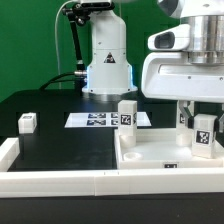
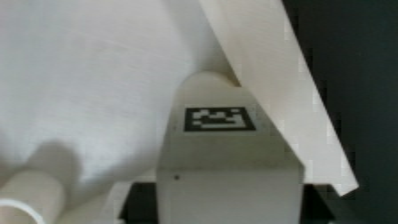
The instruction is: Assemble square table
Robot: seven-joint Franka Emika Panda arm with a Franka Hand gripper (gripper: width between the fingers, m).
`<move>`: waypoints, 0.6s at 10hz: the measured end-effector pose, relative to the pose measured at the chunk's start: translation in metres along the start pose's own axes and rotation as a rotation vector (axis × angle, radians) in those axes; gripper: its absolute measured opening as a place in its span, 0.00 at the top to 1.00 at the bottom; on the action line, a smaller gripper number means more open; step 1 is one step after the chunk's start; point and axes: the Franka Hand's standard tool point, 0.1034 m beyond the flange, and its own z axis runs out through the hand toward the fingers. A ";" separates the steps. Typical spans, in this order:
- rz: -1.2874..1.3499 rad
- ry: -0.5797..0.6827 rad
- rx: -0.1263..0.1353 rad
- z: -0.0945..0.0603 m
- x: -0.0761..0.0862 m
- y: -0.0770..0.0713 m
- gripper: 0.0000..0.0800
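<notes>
The square table's white slab [image 1: 150, 155] lies at the exterior view's right, a tag on its front edge. My gripper [image 1: 203, 132] is shut on a white tagged leg [image 1: 204, 136] that it holds upright over the slab near the right rim. In the wrist view the same leg [image 2: 217, 130] fills the gap between the dark fingers [image 2: 146, 202], with the slab's rim [image 2: 267, 80] slanting past it. A second leg [image 1: 127, 114] stands upright at the slab's far left corner. A third leg [image 1: 27, 122] lies loose on the black table at the left.
The marker board [image 1: 100, 120] lies flat behind the slab, in front of the robot base [image 1: 105, 65]. Long white border bars [image 1: 60, 182] run along the table's front and left edges. A rounded white part [image 2: 27, 195] shows beside the held leg.
</notes>
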 end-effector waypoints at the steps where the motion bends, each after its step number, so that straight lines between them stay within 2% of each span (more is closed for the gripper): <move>1: 0.090 0.001 -0.001 0.000 0.000 0.001 0.63; 3: 0.242 -0.005 -0.002 0.000 0.001 0.002 0.63; 5: 0.403 -0.066 -0.078 0.000 -0.005 0.006 0.63; 6: 0.551 -0.059 -0.086 0.000 -0.004 0.007 0.63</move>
